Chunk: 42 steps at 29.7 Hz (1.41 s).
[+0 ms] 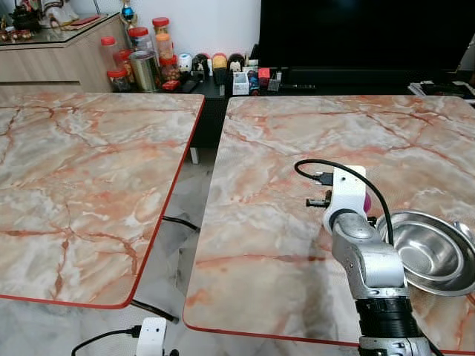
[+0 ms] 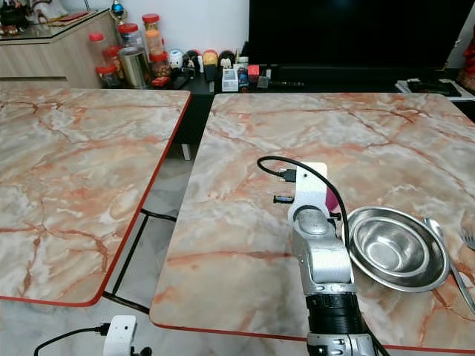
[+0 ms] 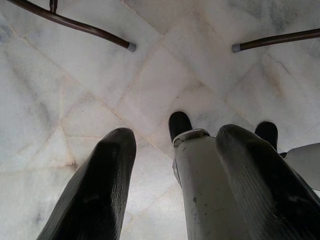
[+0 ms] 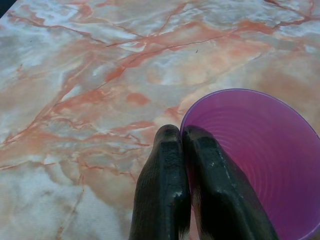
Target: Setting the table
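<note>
The right gripper [image 4: 182,145] pinches the rim of a purple cup [image 4: 260,160] over the table [image 2: 245,245] well back from its front edge, just beside the steel bowl [image 2: 393,248], which a careless lowering might knock.

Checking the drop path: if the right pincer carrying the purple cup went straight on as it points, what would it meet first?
Probably the bare marble tabletop ahead. The right pincer, pinching the purple cup by its rim, has nothing else ahead.

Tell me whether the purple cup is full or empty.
Empty: the right wrist view looks into the cup, pinched at its rim by the right gripper, showing bare ribbed walls.
</note>
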{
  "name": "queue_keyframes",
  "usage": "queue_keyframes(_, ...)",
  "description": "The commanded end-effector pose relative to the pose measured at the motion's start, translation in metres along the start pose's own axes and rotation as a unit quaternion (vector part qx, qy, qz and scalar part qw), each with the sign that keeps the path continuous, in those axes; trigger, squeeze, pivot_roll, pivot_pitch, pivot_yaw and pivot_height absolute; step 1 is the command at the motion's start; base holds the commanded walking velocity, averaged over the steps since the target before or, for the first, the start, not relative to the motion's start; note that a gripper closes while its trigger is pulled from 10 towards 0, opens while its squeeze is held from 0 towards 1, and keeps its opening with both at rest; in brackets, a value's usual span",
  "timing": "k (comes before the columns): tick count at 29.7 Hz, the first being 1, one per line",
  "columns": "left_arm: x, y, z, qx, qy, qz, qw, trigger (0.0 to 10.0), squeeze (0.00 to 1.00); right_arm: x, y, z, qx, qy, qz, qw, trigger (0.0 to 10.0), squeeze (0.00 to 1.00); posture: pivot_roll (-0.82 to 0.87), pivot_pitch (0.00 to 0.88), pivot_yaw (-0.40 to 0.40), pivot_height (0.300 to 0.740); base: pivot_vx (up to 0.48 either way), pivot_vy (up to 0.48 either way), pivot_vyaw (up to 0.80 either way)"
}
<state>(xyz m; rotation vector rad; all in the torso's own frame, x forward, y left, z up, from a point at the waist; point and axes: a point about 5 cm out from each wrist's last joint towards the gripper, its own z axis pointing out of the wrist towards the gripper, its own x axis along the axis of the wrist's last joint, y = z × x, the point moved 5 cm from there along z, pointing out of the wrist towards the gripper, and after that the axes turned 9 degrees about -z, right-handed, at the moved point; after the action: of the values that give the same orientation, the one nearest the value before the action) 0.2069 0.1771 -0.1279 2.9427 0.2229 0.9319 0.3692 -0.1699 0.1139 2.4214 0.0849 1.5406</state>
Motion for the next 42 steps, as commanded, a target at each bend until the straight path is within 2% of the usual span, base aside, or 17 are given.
queue_keyframes(1,-0.0062,-0.0025,-0.001,0.002,-0.011,0.0,1.0,10.0,0.0,0.0039,0.0007,-0.0009,-0.001,0.009,0.007,1.0,10.0,0.0,-0.05,0.0,0.022,0.74,0.0,0.0,0.0)
queue_keyframes(26,-0.0052,-0.0008,-0.0006,-0.001,-0.012,0.003,1.0,10.0,0.0,0.005,0.0027,0.0002,-0.007,0.01,0.011,1.0,10.0,0.0,-0.05,0.0,0.024,0.74,0.0,0.0,0.0)
queue_keyframes(27,-0.0047,-0.0009,-0.0005,-0.001,-0.011,0.004,1.0,10.0,0.0,0.0049,0.0025,0.0004,-0.008,0.01,0.01,1.0,10.0,0.07,-0.05,0.0,0.025,0.74,0.0,0.0,0.0)
queue_keyframes(31,-0.0043,-0.0006,-0.0004,-0.001,-0.011,0.004,1.0,10.0,0.0,0.0048,0.0027,0.0006,-0.008,0.01,0.011,1.0,10.0,0.07,-0.05,0.0,0.024,0.74,0.0,0.0,0.0)
queue_keyframes(32,-0.0041,-0.0009,-0.0004,-0.001,-0.01,0.004,1.0,10.0,0.0,0.0044,0.0023,0.0006,-0.007,0.009,0.011,1.0,10.0,0.3,-0.05,0.0,0.027,0.74,0.0,0.0,0.0)
queue_keyframes(33,-0.0041,-0.0013,-0.0004,0.0,-0.01,0.004,1.0,10.0,0.0,0.0042,0.0019,0.0005,-0.007,0.009,0.012,1.0,10.0,0.36,-0.05,0.0,0.027,0.74,0.0,0.0,0.0)
queue_keyframes(39,-0.0037,-0.0019,-0.0004,0.0,-0.01,0.006,1.0,10.0,0.0,0.0043,0.0013,0.0003,-0.008,0.009,0.016,1.0,10.0,0.35,-0.05,0.0,0.029,0.74,0.0,0.0,0.0)
queue_keyframes(41,-0.0039,-0.0021,-0.0005,0.0,-0.01,0.006,1.0,10.0,0.0,0.0044,0.0012,0.0002,-0.008,0.01,0.016,1.0,10.0,0.38,-0.05,0.0,0.03,0.74,0.0,0.0,0.0)
queue_keyframes(42,-0.004,-0.002,-0.0005,0.0,-0.01,0.006,1.0,10.0,0.0,0.0041,0.0015,0.0004,-0.008,0.009,0.015,1.0,10.0,0.46,-0.05,0.0,0.028,0.74,0.0,0.0,0.0)
